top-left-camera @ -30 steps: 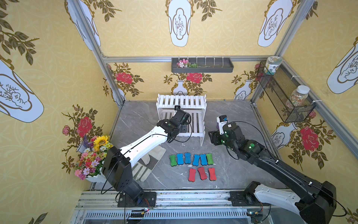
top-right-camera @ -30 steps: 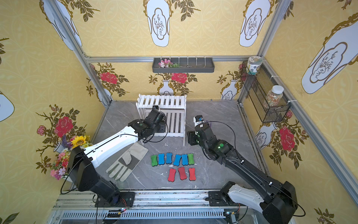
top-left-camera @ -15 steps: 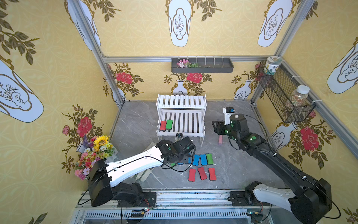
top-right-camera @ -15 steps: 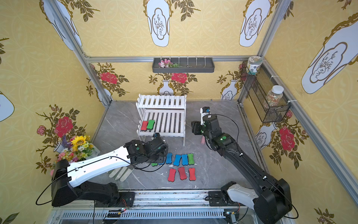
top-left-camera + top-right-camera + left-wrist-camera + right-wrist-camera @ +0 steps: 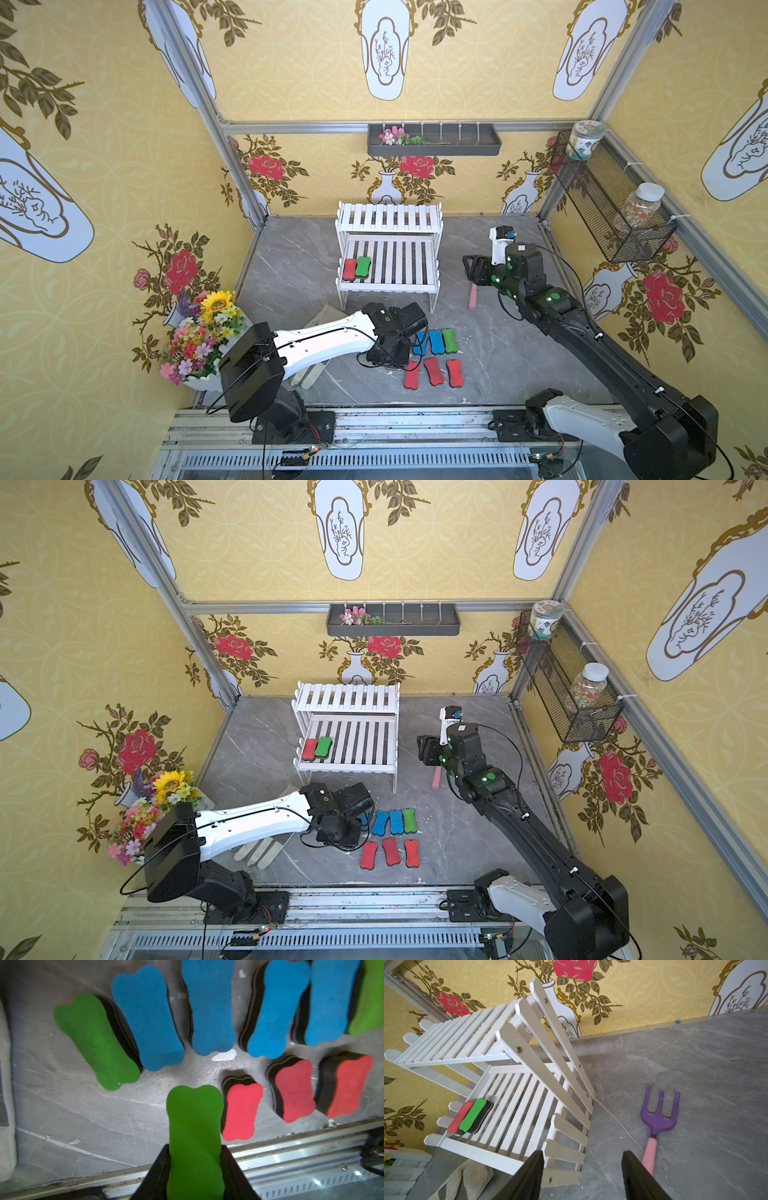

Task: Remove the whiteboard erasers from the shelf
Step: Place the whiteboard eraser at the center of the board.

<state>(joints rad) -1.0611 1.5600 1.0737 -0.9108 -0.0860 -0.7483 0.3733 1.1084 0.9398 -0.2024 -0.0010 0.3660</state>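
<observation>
The white shelf (image 5: 388,218) stands at the back of the table. A red eraser (image 5: 349,269) and a green eraser (image 5: 363,266) lie side by side at the left end of its lower tier, also seen as a red eraser (image 5: 459,1114) and green eraser (image 5: 473,1115). My left gripper (image 5: 195,1153) is shut on another green eraser (image 5: 194,1126), held just left of three red erasers (image 5: 241,1111) near the table's front. Several blue erasers (image 5: 209,1005) and a green one (image 5: 95,1041) lie beyond. My right gripper (image 5: 582,1159) is open and empty, right of the shelf.
A purple garden fork (image 5: 658,1118) with a pink handle lies on the table right of the shelf, below my right gripper. A pale glove (image 5: 257,852) lies under my left arm. A flower pot (image 5: 203,332) stands at the left; a wall tray (image 5: 432,141) and mesh basket (image 5: 611,208) hang above.
My left gripper has come from the shelf's lower tier to the front of the table, carrying a green eraser. My right arm has drawn back towards the far right.
</observation>
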